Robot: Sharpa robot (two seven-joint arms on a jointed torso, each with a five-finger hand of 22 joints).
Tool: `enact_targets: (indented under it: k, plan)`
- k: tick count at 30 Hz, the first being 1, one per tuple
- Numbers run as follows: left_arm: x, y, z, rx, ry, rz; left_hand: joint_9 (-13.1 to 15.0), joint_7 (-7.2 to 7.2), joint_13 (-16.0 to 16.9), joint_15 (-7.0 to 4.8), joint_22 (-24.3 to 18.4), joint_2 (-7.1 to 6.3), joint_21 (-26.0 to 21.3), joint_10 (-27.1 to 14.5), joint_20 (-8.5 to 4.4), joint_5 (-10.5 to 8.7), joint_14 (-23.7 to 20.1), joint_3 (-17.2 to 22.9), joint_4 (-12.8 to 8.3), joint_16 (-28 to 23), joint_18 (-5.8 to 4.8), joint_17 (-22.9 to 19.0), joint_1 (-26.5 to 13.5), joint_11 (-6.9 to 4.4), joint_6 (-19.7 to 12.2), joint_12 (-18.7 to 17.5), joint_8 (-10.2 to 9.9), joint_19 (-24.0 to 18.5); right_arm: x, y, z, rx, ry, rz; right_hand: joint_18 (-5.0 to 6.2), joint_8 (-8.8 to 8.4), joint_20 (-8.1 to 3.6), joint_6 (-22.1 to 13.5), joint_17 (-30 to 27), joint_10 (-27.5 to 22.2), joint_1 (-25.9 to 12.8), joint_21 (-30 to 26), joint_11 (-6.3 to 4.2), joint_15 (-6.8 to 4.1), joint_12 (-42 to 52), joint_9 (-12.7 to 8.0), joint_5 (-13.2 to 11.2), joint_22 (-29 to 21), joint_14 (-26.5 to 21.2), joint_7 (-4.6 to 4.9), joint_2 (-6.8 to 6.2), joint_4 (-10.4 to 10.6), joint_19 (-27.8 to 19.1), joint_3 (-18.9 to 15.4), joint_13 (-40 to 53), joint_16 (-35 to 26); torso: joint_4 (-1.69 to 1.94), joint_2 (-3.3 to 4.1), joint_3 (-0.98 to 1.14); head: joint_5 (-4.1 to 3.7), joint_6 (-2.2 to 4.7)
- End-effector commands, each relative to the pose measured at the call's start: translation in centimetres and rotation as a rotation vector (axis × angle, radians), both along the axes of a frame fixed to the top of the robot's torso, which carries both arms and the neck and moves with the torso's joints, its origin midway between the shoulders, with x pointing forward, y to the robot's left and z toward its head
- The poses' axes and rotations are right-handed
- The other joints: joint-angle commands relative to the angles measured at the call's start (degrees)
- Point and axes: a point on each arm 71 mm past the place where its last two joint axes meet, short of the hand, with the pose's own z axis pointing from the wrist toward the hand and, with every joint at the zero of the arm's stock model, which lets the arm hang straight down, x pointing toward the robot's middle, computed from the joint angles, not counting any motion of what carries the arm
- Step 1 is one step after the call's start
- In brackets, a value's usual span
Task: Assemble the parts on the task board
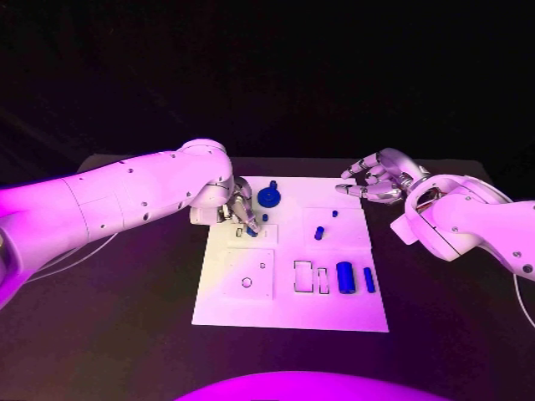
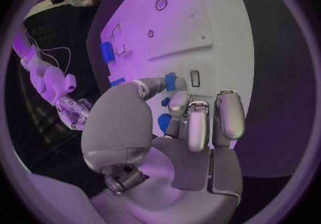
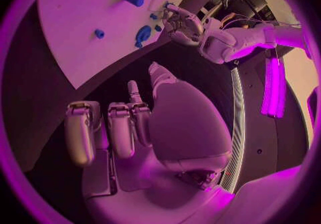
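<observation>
We see two smooth white shell arms, the left arm [image 1: 111,200] and the right arm [image 1: 479,221], with small dark screw points dotting their rounded casings. Each ends in a silver metallic robot hand: left [image 1: 237,209], right [image 1: 376,177]. The fingers [image 2: 229,114] have rounded, padded segments. Thin pale cables [image 1: 63,259] trail below the left arm.

Table: you have a black table [image 1: 123,334], and it goes dark at the far side.
On the table: one white task board [image 1: 340,313] lies flat in the middle, with its long sides running from 12 o'clock to 6 o'clock.
Around the board: you see bare black table at 3, 6 and 9 o'clock.
</observation>
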Motion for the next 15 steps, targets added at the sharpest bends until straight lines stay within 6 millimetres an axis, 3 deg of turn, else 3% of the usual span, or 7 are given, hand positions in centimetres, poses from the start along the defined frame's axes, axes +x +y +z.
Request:
enact_targets:
  k: [1, 15]
  plan:
    - [-0.15, -0.25, -0.26, 0.001, 0.006, -0.003, 0.07, -0.28, 0.03, -0.01, 0.06, 0.43, 0.31, 0.32, 0.07, 0.14, 5.20, 11.53, -11.84, 0.08, -0.75, 12.55, -0.09, -0.07, 0.32, 0.08, 0.03, 0.32, -0.06, 0.15, -0.01, -0.008, -0.002, 0.017, 0.84, 0.34, 0.19, -0.12, 10.54, 3.37, -0.54, -0.26, 0.01, 0.20, -0.18, 0.08, 0.30, 11.89, 4.92, -0.13, -0.01, 0.08, 3.63, -0.03, 12.36, -0.18, -0.05, -0.01, 0.04, 0.04, 0.05]
    - [-0.20, -0.38, -0.32, -0.002, 0.003, -0.002, 0.09, -0.29, 0.03, -0.02, 0.11, 0.52, 0.33, 0.35, 0.06, 0.15, 5.19, 11.52, -11.84, 0.07, -0.76, 12.53, -0.19, -0.08, 0.34, 0.08, 0.01, 0.36, -0.06, 0.16, -0.01, -0.008, -0.002, 0.018, 0.83, 0.38, 0.18, -0.11, 10.51, 3.37, -0.60, -0.23, 0.00, 0.19, -0.17, 0.10, 0.30, 11.91, 4.91, -0.14, -0.01, 0.08, 3.65, -0.04, 12.36, -0.19, 0.00, -0.01, 0.01, -0.10, 0.03]
